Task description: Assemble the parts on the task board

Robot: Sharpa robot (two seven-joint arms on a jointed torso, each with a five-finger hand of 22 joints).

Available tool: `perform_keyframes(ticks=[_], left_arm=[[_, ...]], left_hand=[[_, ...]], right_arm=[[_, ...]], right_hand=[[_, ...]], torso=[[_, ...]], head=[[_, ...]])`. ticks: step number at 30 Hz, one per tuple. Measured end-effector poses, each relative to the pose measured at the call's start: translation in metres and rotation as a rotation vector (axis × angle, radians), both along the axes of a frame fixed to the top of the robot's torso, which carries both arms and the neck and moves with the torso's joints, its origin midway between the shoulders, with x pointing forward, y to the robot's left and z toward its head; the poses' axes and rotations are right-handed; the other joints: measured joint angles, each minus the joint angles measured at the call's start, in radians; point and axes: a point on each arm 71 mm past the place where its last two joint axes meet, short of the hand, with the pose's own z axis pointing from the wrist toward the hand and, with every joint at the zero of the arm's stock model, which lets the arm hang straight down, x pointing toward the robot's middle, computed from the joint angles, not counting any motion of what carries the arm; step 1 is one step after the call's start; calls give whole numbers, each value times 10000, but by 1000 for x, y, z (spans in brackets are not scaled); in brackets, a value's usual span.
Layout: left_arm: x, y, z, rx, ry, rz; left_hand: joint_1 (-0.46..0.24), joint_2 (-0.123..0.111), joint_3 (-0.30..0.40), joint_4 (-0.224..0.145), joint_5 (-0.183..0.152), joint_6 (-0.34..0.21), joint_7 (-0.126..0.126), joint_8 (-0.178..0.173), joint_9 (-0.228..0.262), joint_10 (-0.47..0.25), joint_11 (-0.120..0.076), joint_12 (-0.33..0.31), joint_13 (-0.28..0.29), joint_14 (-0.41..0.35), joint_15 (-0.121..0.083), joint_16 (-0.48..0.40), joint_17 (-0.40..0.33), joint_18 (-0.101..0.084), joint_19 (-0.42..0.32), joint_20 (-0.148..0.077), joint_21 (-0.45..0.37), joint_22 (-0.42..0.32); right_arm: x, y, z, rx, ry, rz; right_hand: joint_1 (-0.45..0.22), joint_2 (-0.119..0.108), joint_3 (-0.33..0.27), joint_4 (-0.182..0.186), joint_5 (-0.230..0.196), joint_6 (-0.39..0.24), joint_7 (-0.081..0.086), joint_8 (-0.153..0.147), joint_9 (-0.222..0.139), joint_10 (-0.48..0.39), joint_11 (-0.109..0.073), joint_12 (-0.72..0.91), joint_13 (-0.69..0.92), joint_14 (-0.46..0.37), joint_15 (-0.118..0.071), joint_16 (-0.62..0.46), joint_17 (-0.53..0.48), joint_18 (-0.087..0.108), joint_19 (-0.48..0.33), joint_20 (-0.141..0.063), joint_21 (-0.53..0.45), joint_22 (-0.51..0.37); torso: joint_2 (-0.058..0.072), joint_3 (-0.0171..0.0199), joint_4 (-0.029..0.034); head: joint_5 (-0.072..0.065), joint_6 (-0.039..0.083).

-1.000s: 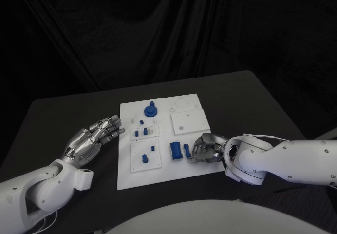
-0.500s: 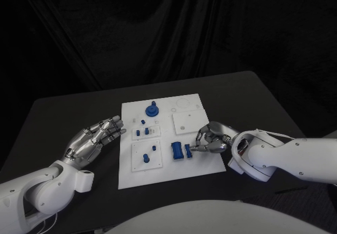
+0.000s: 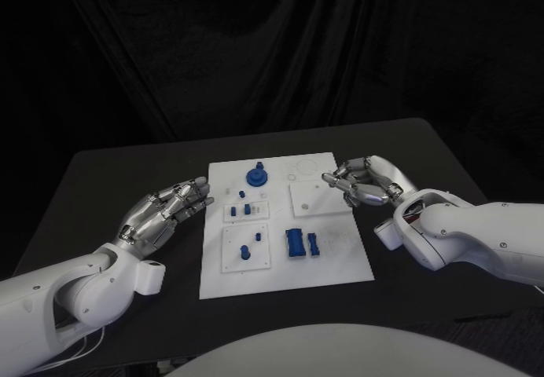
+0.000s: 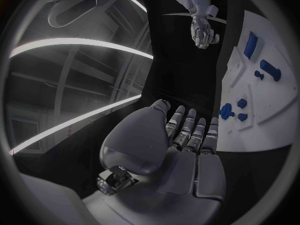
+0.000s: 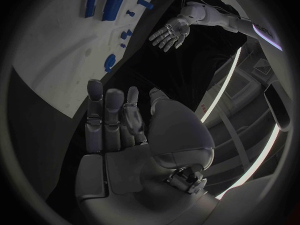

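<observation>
Risk, as I judge it: a reach from the right edge could sweep the loose blue rectangular blocks (image 3: 300,242) out of place. White flat task board (image 3: 340,267) lies mid-table between the hands. Right hand (image 3: 361,181) hovers at its far right edge, fingers loosely curled, empty; left hand (image 3: 168,209) open beside its left edge.

Left hand (image 4: 187,150) seen empty, fingers extended beside task board (image 4: 275,110); blue parts (image 4: 251,44) seated on board.
</observation>
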Motion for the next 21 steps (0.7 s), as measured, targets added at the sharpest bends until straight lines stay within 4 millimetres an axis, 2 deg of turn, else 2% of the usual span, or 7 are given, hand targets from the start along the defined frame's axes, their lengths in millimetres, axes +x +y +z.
perform_keyframes(ticks=[5, 8, 9, 14, 16, 18, 21], left_arm=[[10, -4, 12, 63, -318, 102], [16, -6, 17, 116, -478, 193], [17, -6, 18, 127, -500, 210], [22, -5, 20, 215, -594, 365], [23, -5, 20, 233, -602, 398], [24, -6, 20, 240, -602, 408], [26, -8, 19, 244, -606, 397]], left_hand=[[-597, 49, -308, 126, -291, 35, -34, 0, -1, -257, -257, -355, -24, -247, -244, -384, -53, 2, -103, -178, -64, -48], [-735, 134, -425, 115, -291, 35, -34, 0, -1, -367, -365, -510, -45, -353, -350, -560, -70, 2, -117, -196, -64, -62], [-738, 131, -425, 115, -291, 33, -32, 0, -1, -371, -369, -514, -45, -354, -350, -566, -70, 2, -119, -198, -64, -62], [-745, 123, -507, 88, -291, -182, -36, 0, -26, -514, -511, -704, -54, -443, -439, -715, -91, 2, -152, -231, -64, -90], [-745, 123, -507, 88, -291, -226, -36, -40, -30, -540, -537, -784, -65, -459, -455, -755, -90, 2, -152, -231, -64, -90], [-745, 123, -507, 87, -291, -326, -69, -82, -40, -588, -584, -857, -74, -478, -475, -792, -91, 1, -152, -230, -64, -90], [-745, 123, -507, 88, -291, -406, -67, -88, -50, -632, -629, -907, -77, -478, -475, -842, -99, 2, -152, -230, -64, -90]], right_arm=[[4, -9, 1, 861, -53, -421], [8, -8, 0, 1392, 0, -545], [9, -7, -1, 1492, 10, -546], [18, 6, -4, 2291, 79, -331], [21, 11, -5, 2568, 105, -191], [25, 17, -7, 2890, 149, -35], [28, 23, -8, 3308, 217, 176]], right_hand=[[-129, 700, -804, -23, 297, -505, 492, 0, -477, -4287, 566, -3036, -3425, -2133, 668, -1839, -1729, -1, -1257, 640, -1817, -958], [91, 920, -1235, 11, 558, -934, 851, -180, -1037, -5282, 1008, -3919, -4716, -3317, 1176, -2732, -2481, -3, -2039, 1116, -2935, -1761], [103, 932, -1257, 11, 562, -954, 871, -194, -1078, -5321, 1034, -3964, -4790, -3381, 1203, -2794, -2532, -2, -2074, 1150, -3002, -1816], [339, 1167, -1911, -23, 768, -1490, 1178, -441, -2013, -6360, 1651, -5117, -6675, -4977, 1907, -4163, -3972, -4, -3093, 1829, -4522, -3195], [273, 1280, -2173, -72, 823, -1899, 1138, -866, -2466, -7076, 2086, -5889, -7507, -5732, 2309, -4793, -4548, -4, -3787, 2074, -5105, -3761], [147, 1406, -2456, -28, 824, -2288, 1073, -1501, -3066, -7819, 2553, -6793, -8502, -6489, 2743, -5401, -5133, -346, -5195, 2175, -5326, -4694], [-37, 1590, -2860, -8, 801, -2604, 1000, -2205, -3912, -8636, 2418, -7534, -9729, -7418, 2862, -5929, -5842, -483, -7709, 2220, -5590, -7435]], torso=[[5, 2, 2], [5, 2, 1], [5, 2, 1], [5, 2, 2], [3, 1, 2], [2, 2, -5], [-1, 2, -22]], head=[[230, 0], [400, 0], [436, 0], [643, 0], [656, 0], [667, 0], [618, 0]])
